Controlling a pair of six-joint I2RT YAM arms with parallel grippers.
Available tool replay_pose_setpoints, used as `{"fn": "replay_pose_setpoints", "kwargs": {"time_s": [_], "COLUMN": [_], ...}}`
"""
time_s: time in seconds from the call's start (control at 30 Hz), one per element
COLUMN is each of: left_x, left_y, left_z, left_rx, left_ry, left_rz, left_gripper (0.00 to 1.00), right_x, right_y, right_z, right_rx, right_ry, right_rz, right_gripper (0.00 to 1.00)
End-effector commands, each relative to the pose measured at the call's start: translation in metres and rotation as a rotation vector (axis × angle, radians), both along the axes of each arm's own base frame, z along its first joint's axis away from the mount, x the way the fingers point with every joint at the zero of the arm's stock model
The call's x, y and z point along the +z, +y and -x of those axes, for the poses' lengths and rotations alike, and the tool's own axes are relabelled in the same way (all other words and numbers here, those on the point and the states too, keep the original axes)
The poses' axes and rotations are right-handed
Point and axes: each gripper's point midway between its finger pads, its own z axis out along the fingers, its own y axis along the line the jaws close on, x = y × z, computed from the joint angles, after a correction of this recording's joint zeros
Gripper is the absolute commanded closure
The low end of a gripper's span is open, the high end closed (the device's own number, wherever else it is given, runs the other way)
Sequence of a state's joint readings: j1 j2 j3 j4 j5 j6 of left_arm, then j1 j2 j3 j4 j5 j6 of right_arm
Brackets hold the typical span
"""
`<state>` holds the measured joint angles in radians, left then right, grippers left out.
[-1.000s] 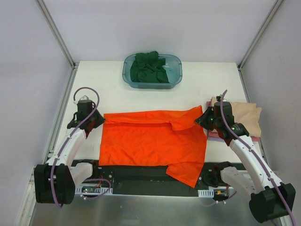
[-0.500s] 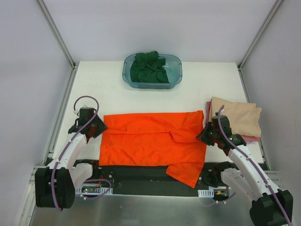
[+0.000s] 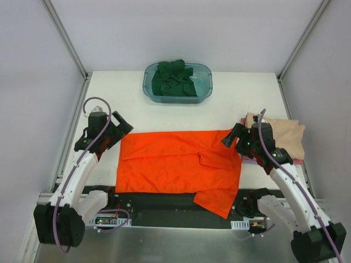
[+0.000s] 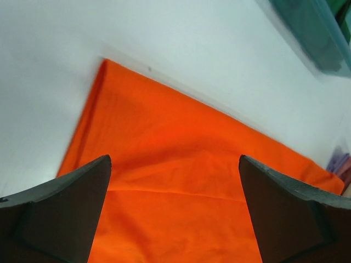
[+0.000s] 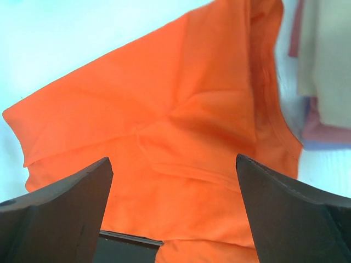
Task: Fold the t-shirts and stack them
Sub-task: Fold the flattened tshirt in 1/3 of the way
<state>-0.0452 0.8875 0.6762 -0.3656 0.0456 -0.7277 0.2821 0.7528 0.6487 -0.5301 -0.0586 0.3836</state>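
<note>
A bright orange-red t-shirt (image 3: 181, 164) lies spread on the white table between my arms, its far edge folded over toward me. My left gripper (image 3: 122, 127) hovers open at the shirt's far left corner, holding nothing. By the far right corner my right gripper (image 3: 229, 137) is also open and empty. In the left wrist view the shirt (image 4: 164, 120) fills the space below the wide-spread gripper (image 4: 174, 159). The right wrist view shows the same cloth (image 5: 181, 98) under the gripper (image 5: 173, 160). A dark green t-shirt (image 3: 174, 79) sits crumpled in the tub.
The teal tub (image 3: 204, 94) stands at the table's far middle. A folded beige shirt (image 3: 285, 137) tops a stack with pink and purple edges (image 3: 249, 158) at the right. One orange sleeve (image 3: 219, 200) hangs over the near table edge onto the black base.
Both grippers have gone from shut to open and let go of the orange shirt's far corners. The folded edge now lies flat, and my left gripper has risen slightly.
</note>
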Motion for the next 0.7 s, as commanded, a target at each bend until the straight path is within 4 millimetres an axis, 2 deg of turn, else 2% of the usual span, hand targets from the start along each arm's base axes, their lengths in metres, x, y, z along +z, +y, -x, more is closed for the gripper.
{"fn": "replay_pose_setpoints", "kwargs": {"time_s": [0.0,0.1,0.13,0.23,0.33,0.5,0.67], "left_x": [0.007,-0.003,-0.008,-0.033,-0.062,-0.107,-0.137], "left_y": [-0.049,-0.071,-0.074,-0.070,-0.065,-0.057,-0.029], "left_z": [-0.026,-0.044,-0.050,-0.061,-0.066,-0.065,-0.057], "left_rx": [-0.162,-0.243,-0.254,-0.228,-0.203,-0.170,-0.083], "left_ry": [0.005,0.056,0.077,0.151,0.224,0.358,0.453], "left_rz": [0.048,0.041,0.041,0.011,-0.027,-0.032,-0.028], "left_gripper": [0.01,0.01,0.01,0.01,0.01,0.01,0.01], "right_x": [0.015,0.012,0.002,-0.020,-0.046,-0.086,-0.107], "right_y": [0.033,0.045,0.046,0.063,0.068,0.052,0.012], "right_z": [-0.045,-0.077,-0.085,-0.105,-0.118,-0.123,-0.114], "right_rx": [0.108,0.126,0.116,0.136,0.132,0.109,0.047], "right_ry": [-0.048,-0.024,0.016,0.095,0.165,0.292,0.377], "right_rz": [-0.024,0.095,0.150,0.184,0.216,0.266,0.345], "right_gripper": [0.04,0.04,0.04,0.04,0.04,0.04,0.04]}}
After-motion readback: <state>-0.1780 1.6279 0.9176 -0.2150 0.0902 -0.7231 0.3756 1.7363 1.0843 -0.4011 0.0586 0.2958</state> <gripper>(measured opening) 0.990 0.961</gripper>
